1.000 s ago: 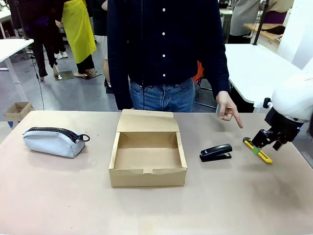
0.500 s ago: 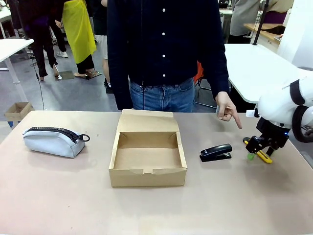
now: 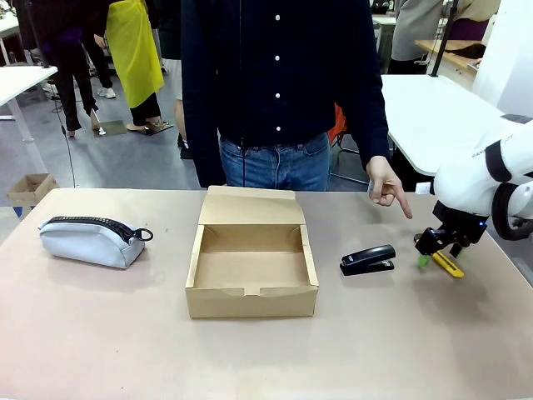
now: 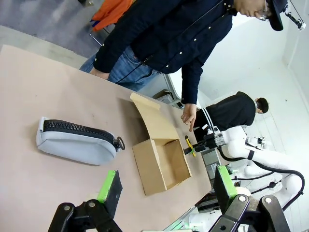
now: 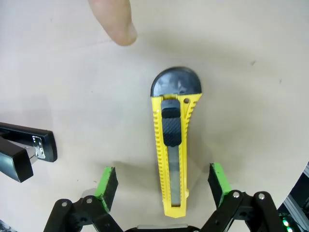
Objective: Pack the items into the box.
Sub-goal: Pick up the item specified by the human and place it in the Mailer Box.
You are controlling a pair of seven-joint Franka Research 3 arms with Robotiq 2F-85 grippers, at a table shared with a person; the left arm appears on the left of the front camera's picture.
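The slim yellow utility knife with a black tip (image 5: 173, 159) lies flat on the tan bench (image 3: 125, 333), in the lower middle of the right wrist view. The robot's right hand (image 5: 163, 180) is open, with one green pad on each side of the knife and clear of it. A person's fingertip (image 5: 116, 17) points down at the upper left. The small black stapler (image 3: 367, 260) sits right of centre in the front view, beside the open brown cardboard box (image 3: 250, 302). A light-grey zip pouch (image 3: 87, 240) rests at the left. The left hand (image 4: 166, 182) is open above the bench.
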